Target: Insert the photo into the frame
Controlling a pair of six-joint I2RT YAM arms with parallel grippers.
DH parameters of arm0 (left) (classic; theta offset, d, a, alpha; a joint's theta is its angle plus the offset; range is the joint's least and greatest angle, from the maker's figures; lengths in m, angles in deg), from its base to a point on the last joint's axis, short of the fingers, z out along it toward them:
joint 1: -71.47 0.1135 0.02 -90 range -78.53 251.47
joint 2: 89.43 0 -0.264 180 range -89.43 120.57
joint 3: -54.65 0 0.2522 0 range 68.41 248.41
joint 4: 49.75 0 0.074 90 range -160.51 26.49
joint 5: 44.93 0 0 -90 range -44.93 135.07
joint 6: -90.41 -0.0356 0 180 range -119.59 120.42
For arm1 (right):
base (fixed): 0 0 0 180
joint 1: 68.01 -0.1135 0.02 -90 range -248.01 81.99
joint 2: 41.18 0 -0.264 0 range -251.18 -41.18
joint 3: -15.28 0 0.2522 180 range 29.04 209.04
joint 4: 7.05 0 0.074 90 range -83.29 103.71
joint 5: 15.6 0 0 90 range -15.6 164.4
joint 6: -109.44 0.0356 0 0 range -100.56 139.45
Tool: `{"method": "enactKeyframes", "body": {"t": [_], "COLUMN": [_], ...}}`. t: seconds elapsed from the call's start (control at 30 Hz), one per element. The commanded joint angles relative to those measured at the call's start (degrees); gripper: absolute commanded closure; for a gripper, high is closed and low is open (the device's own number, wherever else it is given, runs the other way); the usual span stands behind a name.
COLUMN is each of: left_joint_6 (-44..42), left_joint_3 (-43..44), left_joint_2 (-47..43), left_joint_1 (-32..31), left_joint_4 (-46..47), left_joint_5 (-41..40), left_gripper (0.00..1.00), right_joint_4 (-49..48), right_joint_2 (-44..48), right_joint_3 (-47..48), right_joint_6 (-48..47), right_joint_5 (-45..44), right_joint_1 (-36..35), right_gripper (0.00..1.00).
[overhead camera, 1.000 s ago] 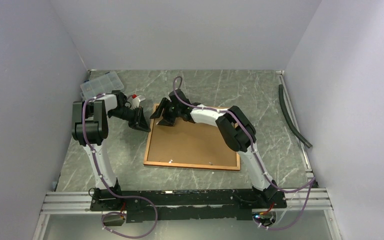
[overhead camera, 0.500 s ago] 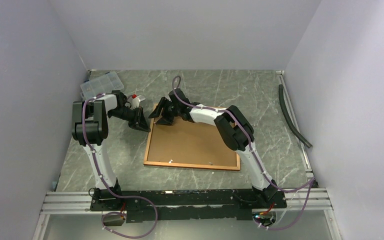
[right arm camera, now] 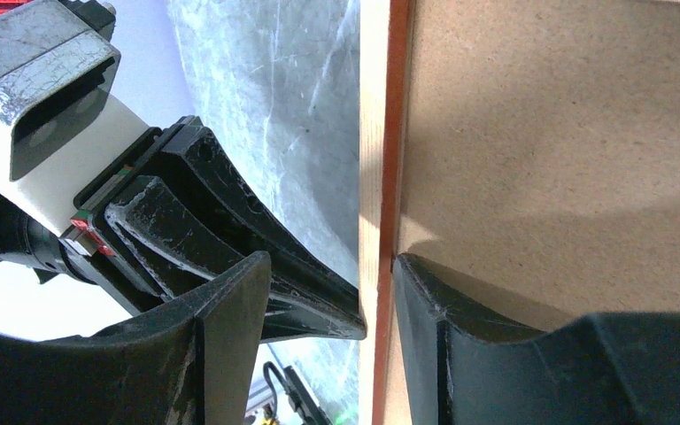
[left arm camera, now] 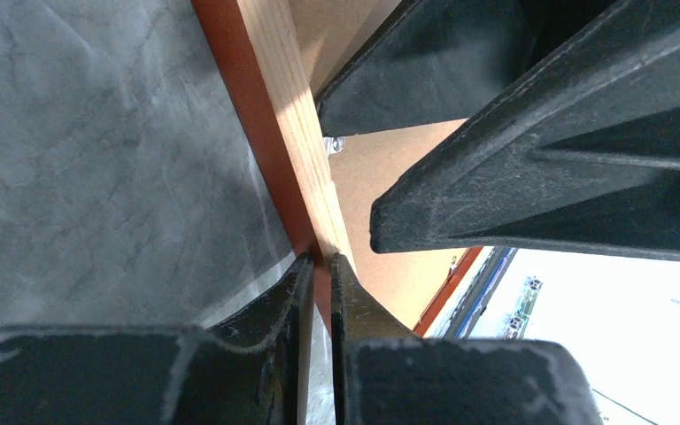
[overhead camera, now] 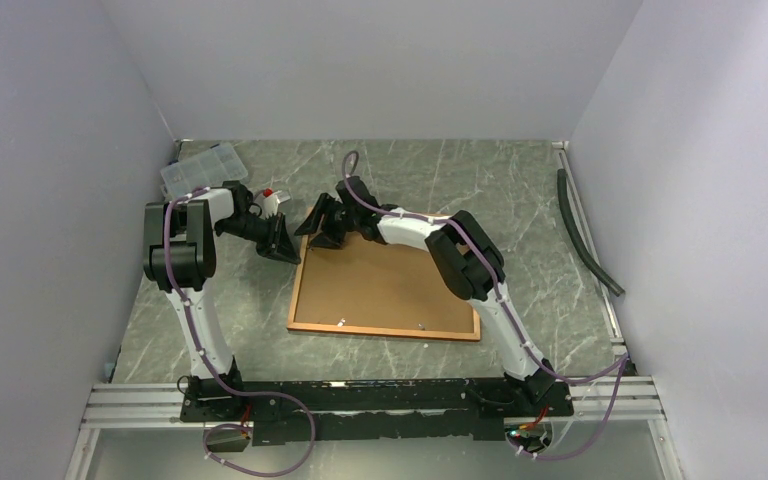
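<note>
Left gripper point(left arm camera: 319, 274): your two fingers are nearly together, touching the outer side of the one frame point(left arm camera: 270, 115) on its left rail. Right gripper point(right arm camera: 329, 261): fingers apart, straddling that same rail near the far left corner, one finger outside over the table point(overhead camera: 460, 170), the other over the one brown board point(right arm camera: 567, 133). The two grippers sit just beside each other. The frame lies flat, back up, mid-table, with the board inside it. One clear box point(overhead camera: 197, 170) is in the far left corner; one black hose point(overhead camera: 582, 225) lies along the right side.
</note>
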Motion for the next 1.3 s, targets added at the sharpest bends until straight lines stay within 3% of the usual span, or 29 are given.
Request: {"method": "enactKeyframes", "body": {"t": [0.0,0.47,1.27], "left_joint_6": [-2.07,-2.03,-1.95], "left_joint_3": [-1.25,-1.45,-1.46], "left_joint_2": [-0.51,-1.00,-0.86], "left_joint_1": [-0.93,-0.94,-0.94], "left_joint_4": [0.28,0.15,0.24], "left_joint_5": [-1.76,-1.58,-1.56], "left_gripper": [0.86,0.87,0.89], "right_joint_4": [1.29,10.70,11.35], "right_joint_2": [-1.05,0.92,-3.60], "right_joint_3": [3.32,9.41,10.38], "right_joint_6": [-1.63,-12.47,-11.90], "right_joint_5": [1.27,-0.86,3.92], "right_joint_1": [-0.44,1.62,-0.74], "right_gripper": [0.43,0.44,0.46]}}
